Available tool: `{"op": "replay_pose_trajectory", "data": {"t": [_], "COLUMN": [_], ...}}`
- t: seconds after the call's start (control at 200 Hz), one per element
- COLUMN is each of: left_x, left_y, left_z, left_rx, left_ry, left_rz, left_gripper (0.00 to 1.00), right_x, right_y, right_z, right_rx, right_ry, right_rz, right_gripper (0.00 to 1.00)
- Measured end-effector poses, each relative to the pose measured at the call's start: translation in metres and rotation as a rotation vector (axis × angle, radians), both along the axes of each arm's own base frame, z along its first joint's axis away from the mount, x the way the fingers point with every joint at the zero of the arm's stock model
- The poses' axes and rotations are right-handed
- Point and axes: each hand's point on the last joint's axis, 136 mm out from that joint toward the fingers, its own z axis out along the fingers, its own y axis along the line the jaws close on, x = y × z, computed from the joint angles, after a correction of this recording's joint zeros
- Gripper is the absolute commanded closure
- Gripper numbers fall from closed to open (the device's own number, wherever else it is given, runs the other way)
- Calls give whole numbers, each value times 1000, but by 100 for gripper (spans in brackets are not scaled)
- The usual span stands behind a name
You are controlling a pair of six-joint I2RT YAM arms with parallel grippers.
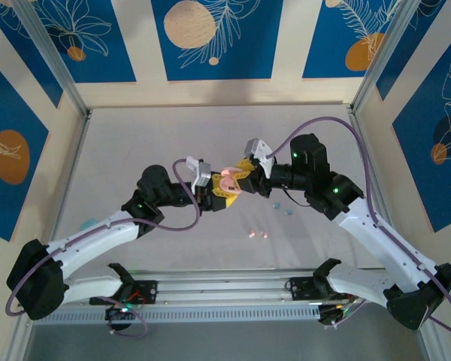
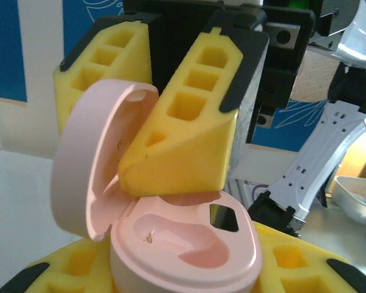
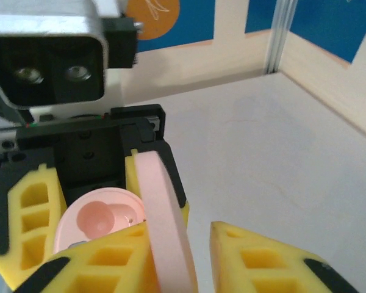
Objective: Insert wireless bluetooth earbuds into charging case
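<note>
Mid-tabletop (image 1: 135, 143), both arms meeting over one job.

- Left claw (image 1: 218, 197): closed narrow on the base of the pink charging case (image 1: 228, 180), held up off the surface.
- Right claw (image 1: 246, 173): jaws slightly parted and astride the case lid (image 3: 165, 226). One finger (image 2: 183, 152) sits inside the hinge angle over the base, the other stands clear of the lid. Nothing is gripped.
- The lid stands open. The moulded wells (image 2: 189, 238) look empty and pink, with one small dark window.
- Earbuds: a peach-pink pair (image 1: 252, 234) lies loose on the tabletop nearer my bases. A light blue pair (image 1: 289, 212) lies under my right forearm. All are well apart from the case.

Handling, my guess: the buds are tiny, very light, hard and smooth. They will likely skitter or squirt out from broad foam pads. I would take one across its widest part with the very fingertips and close gently. The case is stiff plastic, so the grip belongs on the base and never on the hinged lid.
</note>
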Motion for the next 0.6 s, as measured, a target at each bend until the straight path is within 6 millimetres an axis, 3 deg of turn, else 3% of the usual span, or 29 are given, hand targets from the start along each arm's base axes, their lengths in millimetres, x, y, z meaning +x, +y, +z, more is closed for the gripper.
{"op": "replay_pose_trajectory", "data": {"t": [0.1,0.205,0.325,0.39,0.455,0.51,0.6], "left_x": [4,6,13,16,19,20,21], "left_y": [2,6,11,15,19,21,26], "left_z": [2,5,4,2,1,1,2], "left_rx": [-5,-11,-1,9,15,16,16], "left_ry": [-11,-37,-56,-67,-79,-90,-107], "left_rz": [32,69,127,163,196,216,241], "left_gripper": [70,70,70,70,70,71,71], "right_x": [1,4,14,22,31,36,39], "right_y": [-4,-13,-39,-59,-81,-96,-108], "right_z": [4,21,46,50,37,13,-58], "right_rx": [11,59,139,185,219,227,175], "right_ry": [50,125,226,299,402,504,749], "right_rz": [-45,-116,-267,-376,-494,-580,-697], "right_gripper": [54,44,45,50,56,60,64]}}
